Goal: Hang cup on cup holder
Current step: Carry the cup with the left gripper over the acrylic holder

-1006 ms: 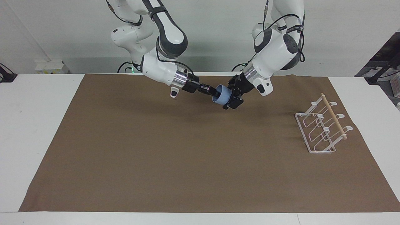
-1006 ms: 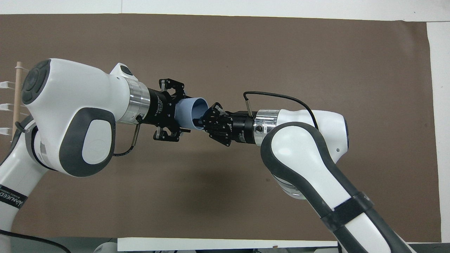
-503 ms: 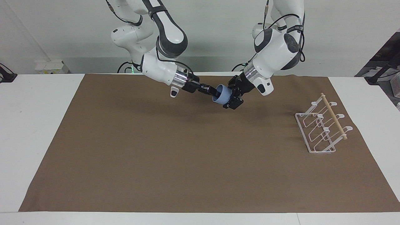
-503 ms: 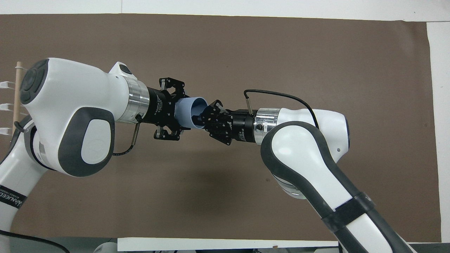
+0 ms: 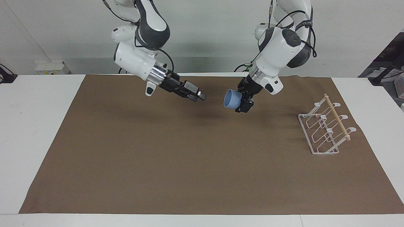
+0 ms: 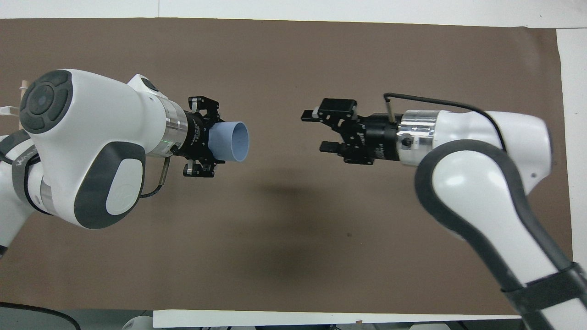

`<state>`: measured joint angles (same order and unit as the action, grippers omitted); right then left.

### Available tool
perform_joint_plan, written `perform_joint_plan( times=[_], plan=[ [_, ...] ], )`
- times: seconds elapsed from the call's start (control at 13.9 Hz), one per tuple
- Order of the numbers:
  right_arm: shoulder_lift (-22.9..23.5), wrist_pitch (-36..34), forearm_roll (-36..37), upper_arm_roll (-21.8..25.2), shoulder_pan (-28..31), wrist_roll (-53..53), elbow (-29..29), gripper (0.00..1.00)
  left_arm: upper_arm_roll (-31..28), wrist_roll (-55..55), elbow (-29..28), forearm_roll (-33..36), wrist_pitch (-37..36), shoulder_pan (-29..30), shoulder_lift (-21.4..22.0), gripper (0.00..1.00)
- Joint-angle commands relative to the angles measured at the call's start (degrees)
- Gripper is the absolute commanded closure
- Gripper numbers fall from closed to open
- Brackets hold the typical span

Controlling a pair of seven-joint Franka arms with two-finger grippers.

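2 white arms with dark grey joint bands, silver wrist rings, black cables and black fingers (image 6: 312, 114).

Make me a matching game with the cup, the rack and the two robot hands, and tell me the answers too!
Things:
1. cup
2. rack
3. left gripper
4. right gripper

States:
A. open and holding nothing, up over the brown mat
B. standing on the mat at the left arm's end of the table
C. light blue, lying sideways in the air
D. shut on the cup's base

Pairs: 1-C, 2-B, 3-D, 4-A
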<state>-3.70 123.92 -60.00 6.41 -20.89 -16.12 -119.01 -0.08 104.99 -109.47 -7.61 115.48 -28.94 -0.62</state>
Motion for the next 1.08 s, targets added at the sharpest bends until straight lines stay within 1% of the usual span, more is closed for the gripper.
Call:
perform_joint_plan(
  times=[0.0, 0.14, 0.29, 0.36, 0.43, 0.5, 0.57, 0.65, 0.72, 0.86, 0.93, 1.01],
  plan=[
    [-1.0, -7.6, 10.7, -0.4, 7.0, 0.8, 0.4, 0.0, -0.4, 1.8, 0.8, 18.1, -8.4, 1.2, 0.8, 0.62],
    [-1.0, -11.7, 23.5, -0.4, 11.1, 0.9, 2.9, 0.0, -0.5, 2.0, 0.8, 29.4, -10.5, 4.5, 0.9, 0.62],
    [-0.7, -14.7, 37.9, -0.4, 12.7, 0.9, 7.7, 0.0, -0.5, 2.4, 0.5, 42.8, -10.9, 6.2, 0.9, 0.62],
    [-0.2, -18.5, 45.0, -0.5, 13.7, 1.0, 11.7, 0.0, -0.4, 2.5, 0.4, 49.6, -10.9, 8.1, 0.6, 0.62],
    [0.4, -22.8, 49.9, -0.5, 14.1, 1.1, 15.2, 0.0, -0.4, 2.5, -0.3, 55.2, -10.9, 8.6, 0.5, 0.62],
    [1.0, -25.9, 53.4, -0.4, 14.5, 1.3, 17.6, 0.0, -0.4, 2.6, -1.5, 59.8, -11.0, 9.1, 0.2, 0.62],
    [1.0, -28.7, 56.8, -0.3, 15.1, 2.8, 19.6, 0.0, -0.4, 2.9, -3.3, 65.1, -11.2, 9.9, -0.8, 0.61],
    [1.1, -32.7, 59.2, -0.3, 16.1, 5.3, 22.3, 0.0, -0.4, 4.2, -3.7, 70.1, -12.7, 10.0, -2.3, 0.61],
    [1.4, -36.3, 59.8, -0.2, 17.5, 6.4, 25.1, 0.0, -0.4, 4.4, -3.6, 72.4, -13.3, 10.0, -3.4, 0.61],
    [1.6, -43.6, 60.1, -0.2, 20.3, 9.3, 31.6, 0.0, -0.4, 4.4, -3.6, 74.1, -12.9, 12.2, -3.9, 0.61],
    [1.7, -45.9, 61.5, -0.2, 20.5, 10.9, 33.1, 0.0, -0.4, 4.6, -3.6, 76.2, -12.6, 13.1, -4.5, 0.61],
    [2.0, -46.8, 64.1, -0.3, 20.5, 13.5, 33.1, 0.0, -0.4, 6.4, -3.5, 77.2, -12.5, 14.3, -6.2, 0.61]
  ],
)
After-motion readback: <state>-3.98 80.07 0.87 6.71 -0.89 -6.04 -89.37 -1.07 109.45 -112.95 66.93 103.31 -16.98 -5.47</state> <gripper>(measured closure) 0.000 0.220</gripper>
